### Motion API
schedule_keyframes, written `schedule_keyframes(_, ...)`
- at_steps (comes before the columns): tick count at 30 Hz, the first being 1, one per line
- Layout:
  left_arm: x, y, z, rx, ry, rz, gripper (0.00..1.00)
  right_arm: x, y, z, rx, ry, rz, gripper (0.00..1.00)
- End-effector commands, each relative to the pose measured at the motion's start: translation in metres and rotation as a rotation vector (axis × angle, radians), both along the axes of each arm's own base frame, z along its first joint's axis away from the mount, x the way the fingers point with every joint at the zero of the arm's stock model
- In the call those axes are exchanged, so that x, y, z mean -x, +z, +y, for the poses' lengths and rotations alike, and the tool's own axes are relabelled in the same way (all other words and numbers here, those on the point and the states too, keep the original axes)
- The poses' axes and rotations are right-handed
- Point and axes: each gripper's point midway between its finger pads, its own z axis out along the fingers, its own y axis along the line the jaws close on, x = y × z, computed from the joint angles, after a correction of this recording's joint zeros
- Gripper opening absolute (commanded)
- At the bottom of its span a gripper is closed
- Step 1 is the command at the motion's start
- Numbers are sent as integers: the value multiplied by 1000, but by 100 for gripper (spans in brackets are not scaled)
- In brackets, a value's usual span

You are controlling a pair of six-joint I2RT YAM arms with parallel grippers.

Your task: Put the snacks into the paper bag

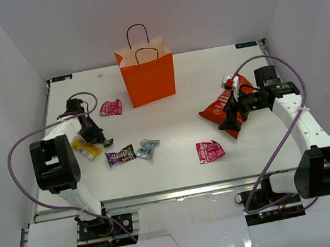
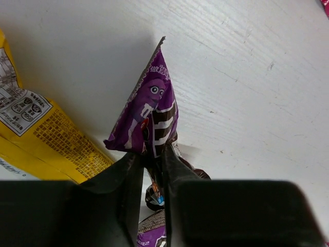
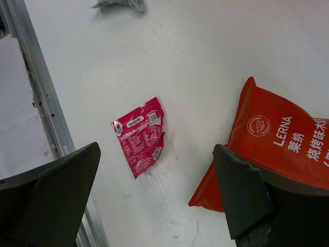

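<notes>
Right claw [image 3: 157, 153] gapes beside LERNA bag [image 3: 277, 139].

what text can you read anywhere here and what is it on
"LERNA": red chip bag, Chinese characters beside it
pink packet: print too small to read
yellow packet: print too small to read
purple packet: "m&m's"
orange paper bag: no text
</notes>
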Motion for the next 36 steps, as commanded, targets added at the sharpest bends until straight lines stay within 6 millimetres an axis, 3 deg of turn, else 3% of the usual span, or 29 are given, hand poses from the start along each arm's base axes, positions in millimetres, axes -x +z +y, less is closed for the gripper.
schedule_keyframes(1, -12, 24, -3, 3, -23, -79, 25, -6, 19, 4, -26, 15, -63, 96)
schedule_keyframes(4, -21, 49, -4, -5, -31, -155, 19, -6, 21, 4, -29, 15, -65, 96)
schedule_keyframes(8, -35, 98, -13, -4, -59, -317, 17, -6, 23, 4, -32, 12, -67, 96)
schedule_keyframes(11, -48, 157, -21, -21, -97, -524, 16, -4, 23, 5, -39, 14, -60, 96)
schedule_keyframes(12, -51, 174, -38, -18, -144, -583, 16, -3, 22, 6, -42, 16, -55, 96)
schedule_keyframes(14, -61, 227, -53, -29, -195, -754, 16, -3, 22, 6, -47, 17, -50, 96)
schedule_keyframes(16, -69, 259, -64, -29, -236, -845, 16, -2, 22, 7, -51, 17, -47, 96)
schedule_keyframes(17, -76, 294, -75, -32, -275, -934, 15, -2, 23, 7, -54, 19, -48, 96)
schedule_keyframes(21, -99, 361, -100, -61, -360, -1089, 14, -1, 25, 8, -58, 23, -54, 96)
schedule_keyframes(23, -113, 373, -112, -70, -395, -1125, 14, 1, 23, 8, -61, 24, -48, 96)
schedule_keyframes(24, -117, 393, -116, -82, -406, -1173, 14, 1, 24, 8, -61, 24, -51, 96)
schedule_keyframes(25, -121, 400, -121, -86, -413, -1196, 14, 2, 23, 8, -61, 24, -51, 96)
schedule_keyframes(28, -141, 411, -138, -89, -438, -1233, 14, 5, 20, 9, -67, 28, -43, 96)
schedule_keyframes(32, -164, 410, -170, -118, -470, -1259, 14, 7, 19, 9, -69, 30, -40, 96)
schedule_keyframes(33, -174, 398, -177, -129, -477, -1243, 14, 7, 19, 9, -69, 29, -41, 96)
schedule_keyframes(34, -176, 407, -183, -154, -467, -1266, 14, 8, 19, 9, -71, 31, -38, 96)
schedule_keyframes(36, -185, 404, -182, -197, -432, -1267, 14, 9, 19, 10, -72, 32, -40, 96)
